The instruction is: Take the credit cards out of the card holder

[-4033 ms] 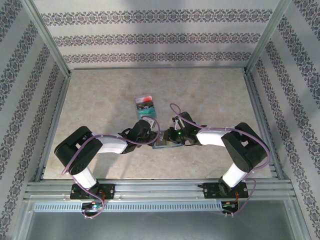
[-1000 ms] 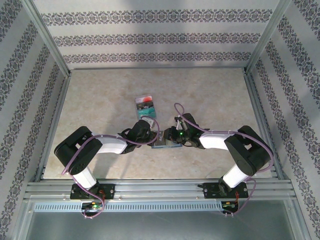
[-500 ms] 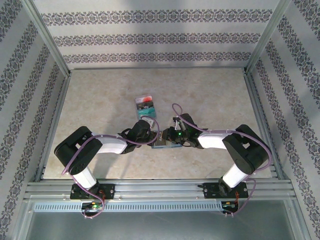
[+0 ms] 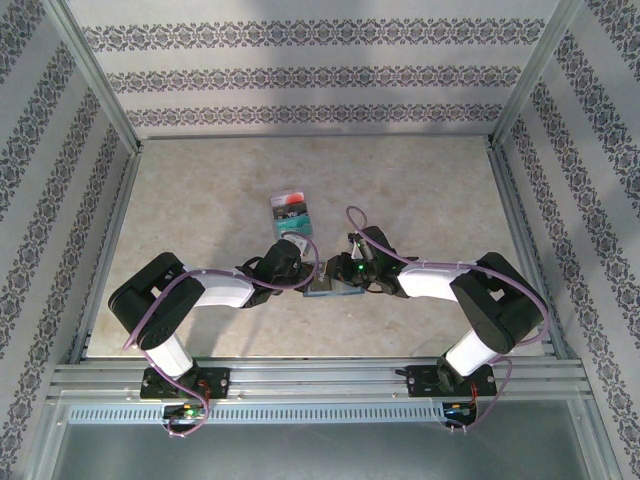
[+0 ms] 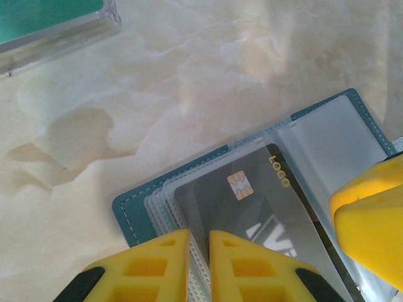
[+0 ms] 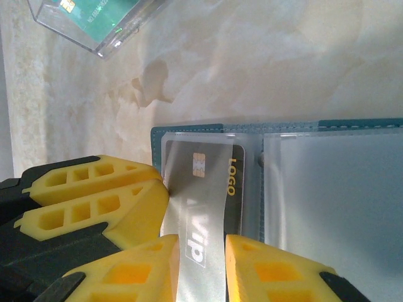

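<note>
Holds the slate-blue fabric card holder (image 5: 129,211) open on the beige marbled table (image 4: 200,200), left gripper (image 5: 199,251) pinched shut on its sleeve edge, probably as an anchor. Keeps the right gripper (image 6: 201,264) part open at the black plastic credit card (image 5: 252,207), partly sleeved, seemingly to slide it out.

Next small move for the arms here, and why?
Probably keep the right end effector near the black card, to close on it later. Its fingers flank the card's exposed end, the rest sits in a clear sleeve of the card holder, and the left end effector pinches the holder's edge to brace it.
</note>
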`<action>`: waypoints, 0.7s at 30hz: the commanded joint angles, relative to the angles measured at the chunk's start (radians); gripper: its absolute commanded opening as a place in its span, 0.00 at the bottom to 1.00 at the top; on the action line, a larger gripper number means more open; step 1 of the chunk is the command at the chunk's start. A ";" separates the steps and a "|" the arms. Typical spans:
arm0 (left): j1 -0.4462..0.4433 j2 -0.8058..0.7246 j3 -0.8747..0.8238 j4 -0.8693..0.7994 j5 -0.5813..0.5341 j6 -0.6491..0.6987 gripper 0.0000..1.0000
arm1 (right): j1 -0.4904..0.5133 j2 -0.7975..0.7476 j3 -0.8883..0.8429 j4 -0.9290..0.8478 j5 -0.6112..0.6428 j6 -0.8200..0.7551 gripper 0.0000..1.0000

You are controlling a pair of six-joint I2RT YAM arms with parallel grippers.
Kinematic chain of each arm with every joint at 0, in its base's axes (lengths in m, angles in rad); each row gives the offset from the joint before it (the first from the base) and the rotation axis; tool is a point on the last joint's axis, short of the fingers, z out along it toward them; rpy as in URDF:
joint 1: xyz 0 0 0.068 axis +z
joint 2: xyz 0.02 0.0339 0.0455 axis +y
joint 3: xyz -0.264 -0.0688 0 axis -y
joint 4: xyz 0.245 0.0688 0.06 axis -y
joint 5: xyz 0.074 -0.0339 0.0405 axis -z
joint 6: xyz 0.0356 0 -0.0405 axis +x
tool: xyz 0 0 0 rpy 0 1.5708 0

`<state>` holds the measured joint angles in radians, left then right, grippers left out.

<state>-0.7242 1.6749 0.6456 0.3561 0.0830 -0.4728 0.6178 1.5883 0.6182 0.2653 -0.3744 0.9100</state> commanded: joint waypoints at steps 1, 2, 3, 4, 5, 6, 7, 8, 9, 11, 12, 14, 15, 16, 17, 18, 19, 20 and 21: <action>0.008 0.019 -0.012 -0.060 0.012 -0.007 0.15 | -0.001 0.015 -0.003 0.003 0.017 -0.015 0.27; 0.008 0.019 -0.012 -0.060 0.012 -0.007 0.15 | -0.001 0.017 -0.002 0.004 0.017 -0.014 0.27; 0.008 0.019 -0.014 -0.060 0.013 -0.006 0.15 | -0.002 0.020 -0.003 0.004 0.018 -0.013 0.27; 0.008 0.019 -0.014 -0.059 0.013 -0.007 0.15 | -0.001 0.021 -0.003 0.005 0.020 -0.013 0.27; 0.008 0.019 -0.014 -0.059 0.013 -0.006 0.15 | -0.001 0.021 -0.004 0.005 0.022 -0.012 0.27; 0.008 0.020 -0.014 -0.059 0.012 -0.006 0.15 | -0.001 0.020 -0.006 0.003 0.026 -0.012 0.27; 0.008 0.020 -0.014 -0.059 0.012 -0.006 0.15 | -0.002 0.021 -0.006 0.004 0.028 -0.011 0.27; 0.008 0.022 -0.014 -0.059 0.013 -0.006 0.15 | -0.001 0.021 -0.008 0.002 0.030 -0.010 0.28; 0.008 0.022 -0.014 -0.059 0.014 -0.007 0.15 | -0.001 0.022 -0.009 0.004 0.031 -0.010 0.28; 0.008 0.022 -0.014 -0.059 0.014 -0.006 0.15 | -0.001 0.025 -0.008 0.006 0.030 -0.010 0.28; 0.008 0.022 -0.014 -0.057 0.013 -0.006 0.15 | -0.001 0.027 -0.008 0.007 0.027 -0.011 0.28; 0.008 0.023 -0.014 -0.057 0.014 -0.006 0.15 | -0.001 0.029 -0.006 0.008 0.025 -0.009 0.28; 0.008 0.025 -0.014 -0.055 0.014 -0.007 0.15 | -0.001 0.030 -0.007 0.008 0.026 -0.008 0.28; 0.008 0.026 -0.012 -0.055 0.016 -0.006 0.15 | -0.002 0.030 -0.006 0.008 0.025 -0.008 0.28; 0.008 0.026 -0.014 -0.054 0.016 -0.007 0.15 | -0.002 0.031 -0.006 0.008 0.025 -0.008 0.28; 0.008 0.026 -0.012 -0.054 0.017 -0.007 0.15 | -0.002 0.031 -0.006 0.010 0.024 -0.008 0.28; 0.008 0.026 -0.013 -0.053 0.017 -0.008 0.15 | -0.001 0.035 -0.006 0.013 0.021 -0.009 0.28; 0.007 0.027 -0.013 -0.054 0.017 -0.008 0.15 | -0.001 0.037 -0.006 0.016 0.018 -0.008 0.28; 0.008 0.028 -0.012 -0.054 0.017 -0.008 0.15 | -0.001 0.039 -0.006 0.023 0.012 -0.005 0.28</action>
<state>-0.7242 1.6749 0.6456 0.3561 0.0830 -0.4728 0.6178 1.6093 0.6182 0.2668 -0.3637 0.9104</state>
